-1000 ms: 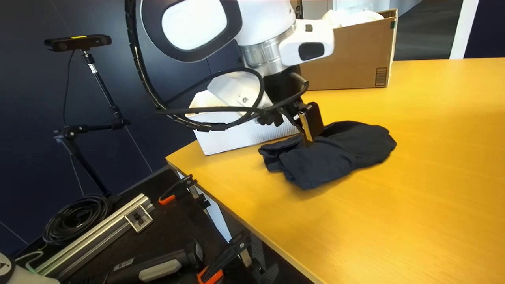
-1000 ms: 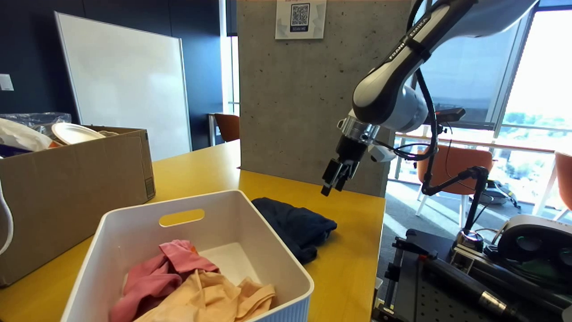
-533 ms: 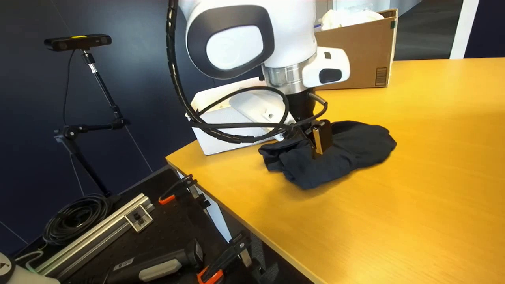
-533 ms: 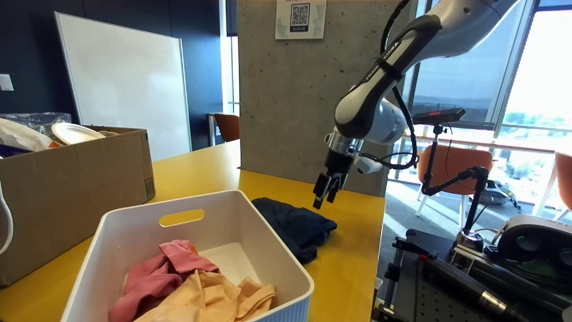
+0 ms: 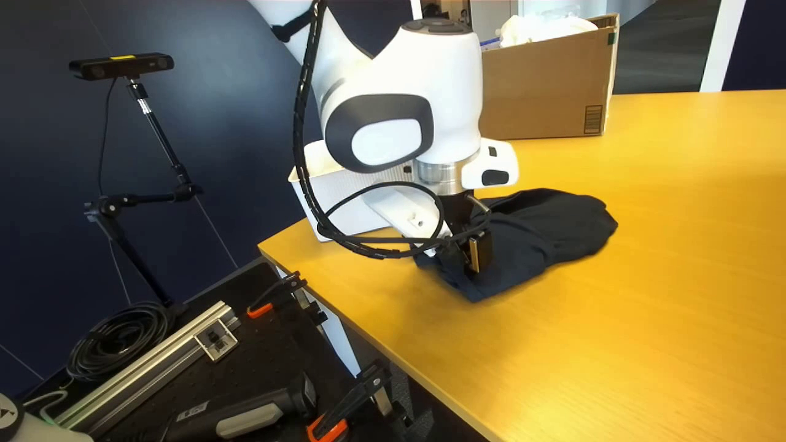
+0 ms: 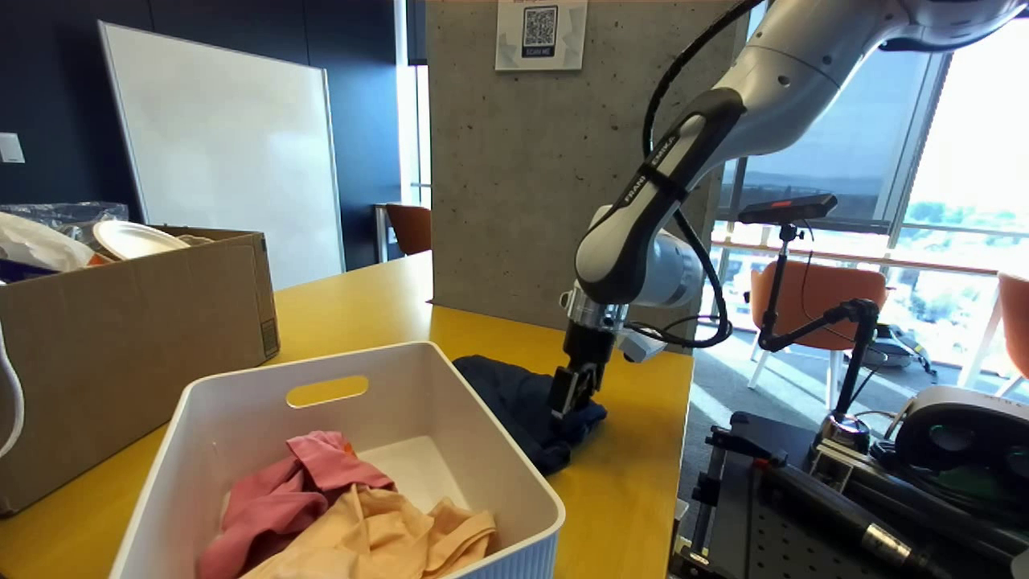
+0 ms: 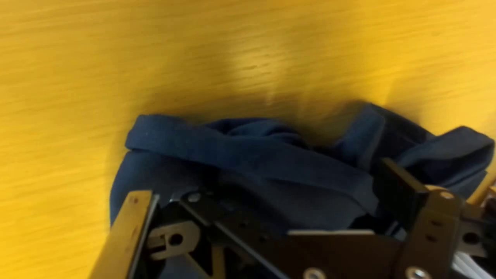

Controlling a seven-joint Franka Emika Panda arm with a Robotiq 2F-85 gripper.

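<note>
Cloth [image 5: 549, 224], dark blue, is seen on the tabletop [image 5: 663, 294], right of centre in an exterior view. Over it the tool [image 7: 264, 178] is spread wide; whether contact is made cannot be told. At lower left in an exterior view, a pink garment [image 6: 277, 490] and a peach garment [image 6: 378, 535] are contained in a white bin [image 6: 410, 390].

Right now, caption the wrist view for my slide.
Open gripper at a rumpled navy cloth on the yellow table.

The table [image 5: 614, 307] carries navy cloth [image 5: 552, 227], a bin [image 6: 402, 394] and a carton [image 6: 161, 346]
</note>
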